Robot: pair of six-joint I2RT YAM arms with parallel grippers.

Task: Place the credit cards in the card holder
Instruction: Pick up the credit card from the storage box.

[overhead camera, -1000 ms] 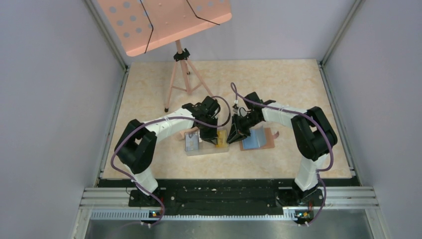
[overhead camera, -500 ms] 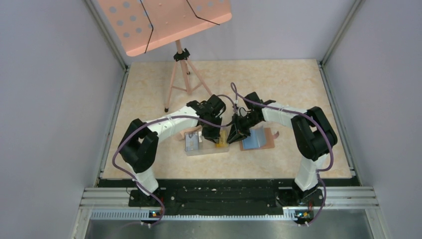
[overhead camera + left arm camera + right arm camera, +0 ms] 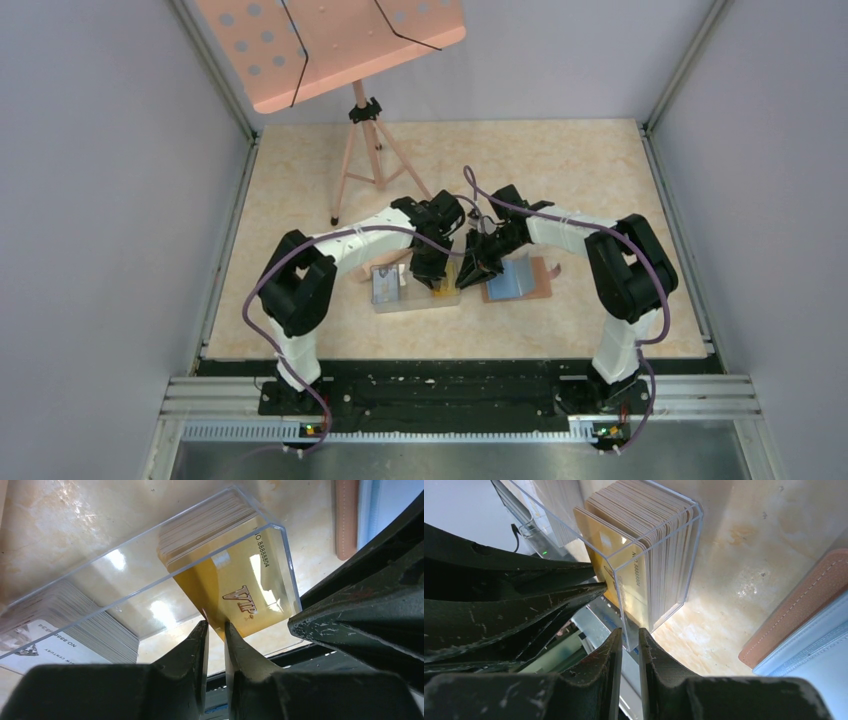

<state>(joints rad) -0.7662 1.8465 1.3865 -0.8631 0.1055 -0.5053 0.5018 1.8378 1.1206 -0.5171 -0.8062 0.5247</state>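
Observation:
A clear plastic box (image 3: 418,300) on the table holds two stacks of credit cards: pale grey ones (image 3: 75,625) and yellow ones (image 3: 200,535). One yellow VIP card (image 3: 240,595) leans out from the yellow stack. My left gripper (image 3: 215,625) is narrowly open, straddling that card's lower corner. The right gripper (image 3: 628,632) is shut on the box's end wall (image 3: 694,555). From above, both grippers meet over the box, left (image 3: 432,278) and right (image 3: 468,275). The card holder (image 3: 520,280), brown outside and pale blue inside, lies open to the box's right.
A pink music stand (image 3: 330,45) on a tripod (image 3: 362,160) stands at the back left. The right gripper's dark body (image 3: 360,605) crowds the left wrist view. Grey walls enclose the table on three sides.
My left gripper has turned in place over the yellow stack, and its jaws have parted a little. The right arm and the box have not moved.

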